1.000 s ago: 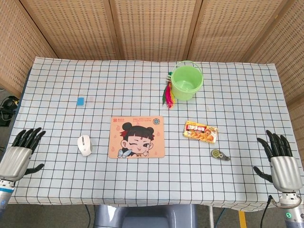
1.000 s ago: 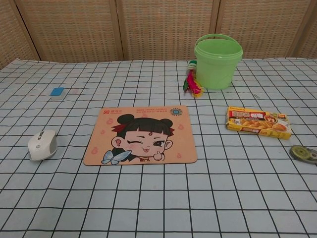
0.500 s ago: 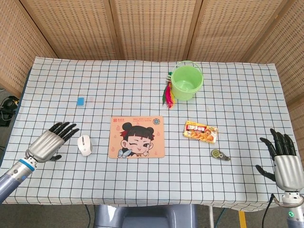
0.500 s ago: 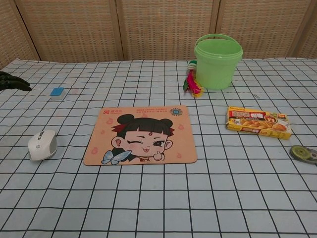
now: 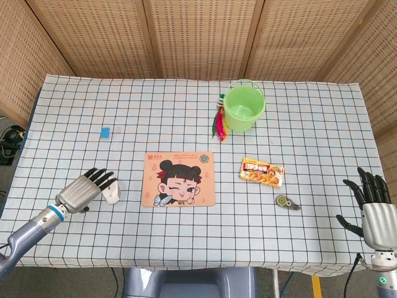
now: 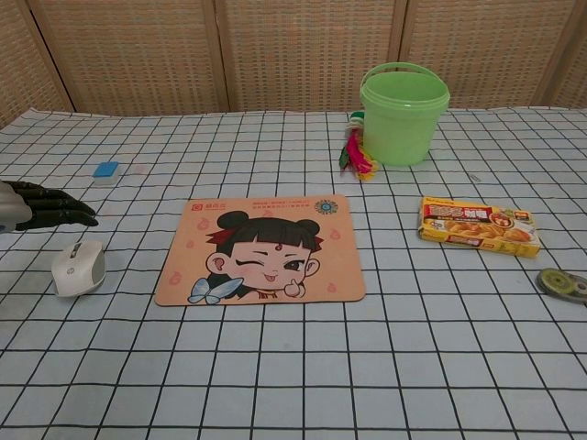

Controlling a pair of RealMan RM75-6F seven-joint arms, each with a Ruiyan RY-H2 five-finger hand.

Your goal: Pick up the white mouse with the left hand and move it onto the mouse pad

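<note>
- White mouse (image 5: 112, 196) flat on the checked cloth of the desk (image 5: 198, 236), just left of the mouse pad (image 5: 178, 179), a narrow strip of cloth between the two; same gap plain in the chest view, mouse (image 6: 78, 267) beside pad (image 6: 261, 247).
- Left robot hand (image 5: 85, 189) over the mouse's left side, dark fingers (image 5: 101, 177) spread and stretched toward it, holding nothing; from the chest view, fingertips (image 6: 64, 210) above and behind the mouse, apart from it.
- From the head view alone, cannot tell whether fingers touch the mouse; partly hides its left half.
- Right robot hand (image 5: 374, 211) at the desk's right front corner, fingers up and apart, empty, well apart from everything.
- Pad lying flat, square to the cloth's grid, cartoon face up, nothing on it.
- Open cloth all round the pad: bare squares in front toward the near desk edge, and behind toward the blue block (image 5: 105, 131).
- Right of the pad, a gap, then the snack box (image 5: 262, 172) and the small round tape dispenser (image 5: 286, 202) near it.
- Green bucket (image 5: 244, 107) well back, with a bright feathered toy (image 5: 220, 123) touching its left side.
- Left desk edge near the left forearm; hand and forearm over the wide cloth between mouse and that edge.
</note>
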